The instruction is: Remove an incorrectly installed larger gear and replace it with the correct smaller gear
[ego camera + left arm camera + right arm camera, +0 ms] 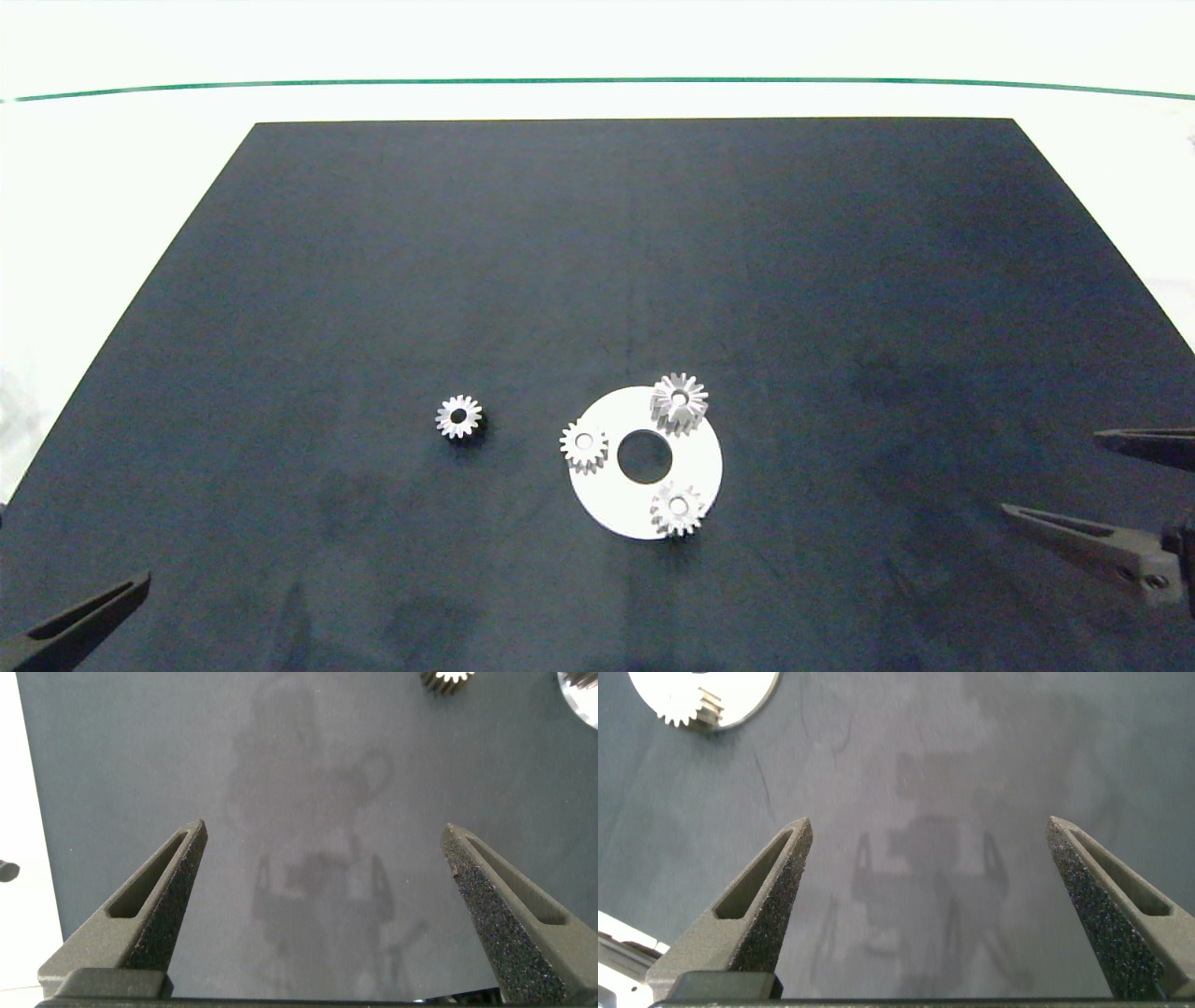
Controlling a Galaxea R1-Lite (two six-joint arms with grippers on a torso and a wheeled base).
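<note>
Right arm moving, fingers spread and empty, left gripper (75,621) at seven o'clock, right gripper (1111,495) at four; larger gear (679,401) still installed at one o'clock on white disc (611,509), smaller gear (459,416) loose at nine.

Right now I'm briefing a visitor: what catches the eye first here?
The white disc on the black mat, near its front edge, carrying three gears with the larger gear at its far rim. A lone smaller gear lies on the mat left of it. Both grippers, left and right, hang open at the near corners.
</note>
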